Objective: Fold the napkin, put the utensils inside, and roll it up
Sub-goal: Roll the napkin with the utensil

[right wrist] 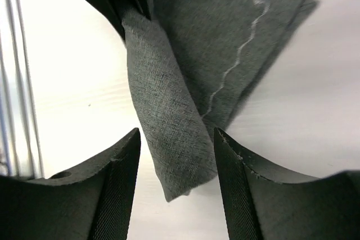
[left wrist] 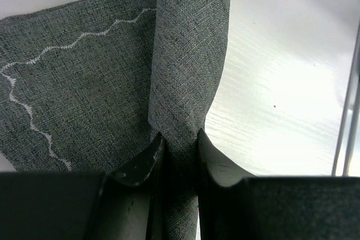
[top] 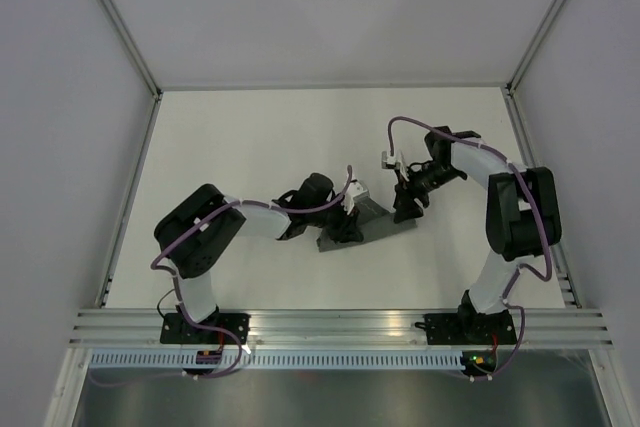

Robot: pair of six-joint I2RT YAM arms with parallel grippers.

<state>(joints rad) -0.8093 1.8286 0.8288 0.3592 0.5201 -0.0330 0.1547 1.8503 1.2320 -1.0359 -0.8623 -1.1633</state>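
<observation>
The dark grey napkin (top: 380,224) lies mid-table, partly rolled into a tube, with a flat flap still spread beside the roll. My left gripper (top: 347,225) is shut on one end of the roll (left wrist: 188,82); the flap with its wavy stitched line (left wrist: 73,82) lies to the left. My right gripper (top: 408,209) is open, its fingers on either side of the roll's other end (right wrist: 169,133) without pinching it. The utensils are hidden.
White table (top: 250,147) with grey walls around it. A metal rail (top: 340,327) runs along the near edge by the arm bases. A metal frame post (left wrist: 349,116) stands at the right of the left wrist view.
</observation>
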